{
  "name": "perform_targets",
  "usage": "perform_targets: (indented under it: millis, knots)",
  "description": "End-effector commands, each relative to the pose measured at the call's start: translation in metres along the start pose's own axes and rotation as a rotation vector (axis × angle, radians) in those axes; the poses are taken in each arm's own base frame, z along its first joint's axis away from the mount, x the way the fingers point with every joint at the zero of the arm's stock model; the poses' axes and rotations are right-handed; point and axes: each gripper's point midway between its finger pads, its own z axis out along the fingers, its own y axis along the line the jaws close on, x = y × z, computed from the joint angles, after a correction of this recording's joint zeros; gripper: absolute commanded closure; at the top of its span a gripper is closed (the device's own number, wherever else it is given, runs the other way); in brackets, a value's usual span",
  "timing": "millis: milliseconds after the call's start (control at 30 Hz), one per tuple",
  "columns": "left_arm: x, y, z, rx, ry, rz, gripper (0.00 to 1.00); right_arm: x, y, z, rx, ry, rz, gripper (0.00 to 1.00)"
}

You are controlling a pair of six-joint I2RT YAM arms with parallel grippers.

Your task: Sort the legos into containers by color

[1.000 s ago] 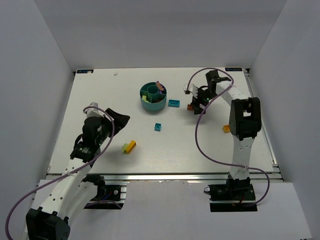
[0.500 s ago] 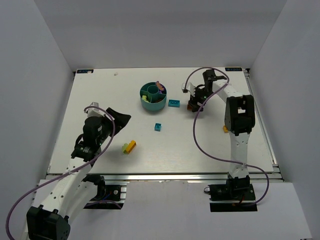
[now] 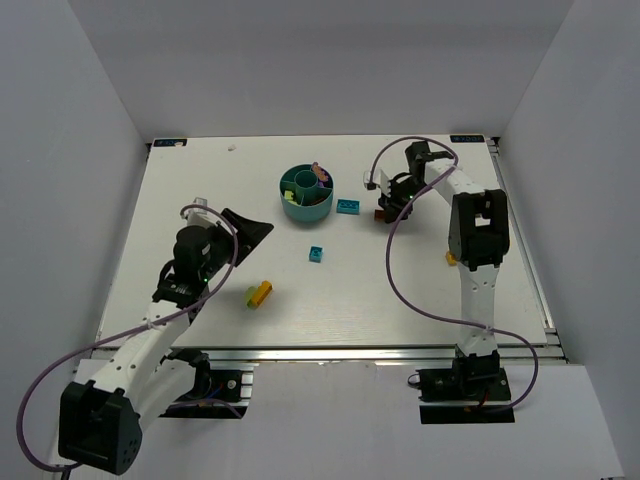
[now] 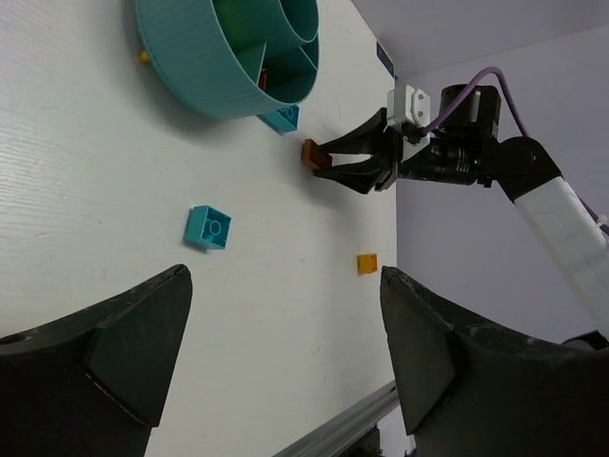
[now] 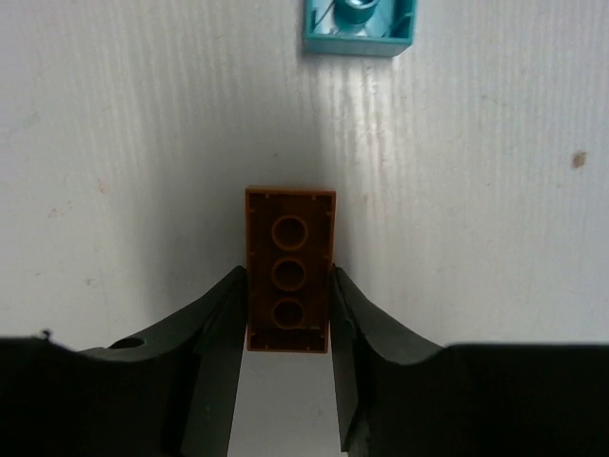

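Observation:
My right gripper (image 5: 288, 305) is shut on a dark orange brick (image 5: 289, 257) lying underside up on the table, one finger pressed against each long side. From above, this gripper (image 3: 384, 208) sits right of the teal divided bowl (image 3: 290, 208), which holds a few bricks. A teal brick (image 3: 348, 206) lies between the bowl and the gripper. Nearer me lie a small teal brick (image 3: 316, 254) and a joined yellow and lime green pair (image 3: 259, 293). My left gripper (image 3: 255, 228) hangs open and empty, left of the small teal brick (image 4: 209, 228).
A small orange brick (image 4: 367, 263) lies by the right arm's forearm, half hidden from above (image 3: 451, 258). The right arm's purple cable (image 3: 392, 270) loops over the table's right half. White walls enclose the table on three sides.
The right gripper's jaws have closed from wide open onto the orange brick. The left arm has swung a little forward and to the right.

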Motion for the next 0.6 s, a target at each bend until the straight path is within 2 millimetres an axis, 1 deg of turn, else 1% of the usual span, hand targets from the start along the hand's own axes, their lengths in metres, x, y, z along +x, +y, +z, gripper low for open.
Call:
perform_targets:
  millis: [0, 33, 67, 100, 133, 167, 200, 233, 267, 300, 333, 367, 400, 433, 467, 500, 533, 567]
  knots:
    - [0.013, -0.012, 0.008, 0.067, 0.053, -0.036, 0.11, 0.001, 0.022, -0.002, -0.042, -0.007, 0.008, 0.82]
    - [0.015, -0.016, 0.011, 0.081, 0.062, -0.034, 0.12, -0.004, 0.018, -0.005, -0.014, -0.026, -0.002, 0.87]
    - [0.025, -0.022, 0.014, 0.095, 0.091, -0.022, 0.12, -0.004, 0.028, -0.003, -0.026, -0.037, 0.013, 0.89]
    - [0.032, -0.022, 0.021, 0.088, 0.118, -0.019, 0.12, -0.019, 0.028, -0.015, -0.002, -0.079, 0.000, 0.91]
    - [0.036, -0.025, 0.025, 0.096, 0.132, -0.009, 0.13, -0.026, 0.029, -0.018, 0.010, -0.104, 0.004, 0.95]
    - [0.046, -0.032, 0.027, 0.111, 0.163, 0.007, 0.13, -0.034, 0.035, -0.027, 0.020, -0.124, 0.004, 0.97]
    - [0.055, -0.028, 0.035, 0.093, 0.189, 0.009, 0.13, -0.044, 0.039, -0.031, 0.016, -0.162, 0.005, 0.98]
    - [0.056, -0.037, 0.039, 0.117, 0.194, 0.022, 0.14, -0.053, 0.044, -0.035, 0.016, -0.184, 0.016, 1.00]
    - [0.063, -0.042, 0.041, 0.131, 0.215, 0.032, 0.14, -0.066, 0.048, -0.047, 0.031, -0.210, 0.006, 1.00]
    - [0.069, -0.039, 0.047, 0.122, 0.236, 0.033, 0.15, -0.073, 0.059, -0.048, 0.009, -0.243, 0.020, 1.00]
    - [0.068, -0.047, 0.051, 0.143, 0.234, 0.042, 0.15, -0.084, 0.067, -0.050, -0.002, -0.262, 0.010, 1.00]
    - [0.073, -0.050, 0.053, 0.152, 0.253, 0.047, 0.16, -0.100, 0.075, -0.061, 0.004, -0.294, -0.003, 1.00]
    - [0.076, -0.052, 0.056, 0.158, 0.262, 0.053, 0.16, -0.101, 0.089, -0.058, -0.019, -0.299, 0.006, 1.00]
    - [0.077, -0.055, 0.063, 0.165, 0.271, 0.063, 0.16, -0.113, 0.098, -0.057, -0.027, -0.311, -0.019, 1.00]
    - [0.081, -0.057, 0.065, 0.175, 0.283, 0.072, 0.16, -0.124, 0.107, -0.064, -0.023, -0.327, -0.023, 1.00]
    - [0.084, -0.061, 0.067, 0.192, 0.296, 0.077, 0.17, -0.126, 0.118, -0.060, -0.044, -0.329, -0.016, 1.00]
    - [0.088, -0.059, 0.072, 0.188, 0.312, 0.078, 0.17, -0.135, 0.127, -0.057, -0.058, -0.338, -0.029, 1.00]
    - [0.090, -0.065, 0.074, 0.209, 0.321, 0.081, 0.18, -0.143, 0.134, -0.060, -0.064, -0.353, -0.008, 1.00]
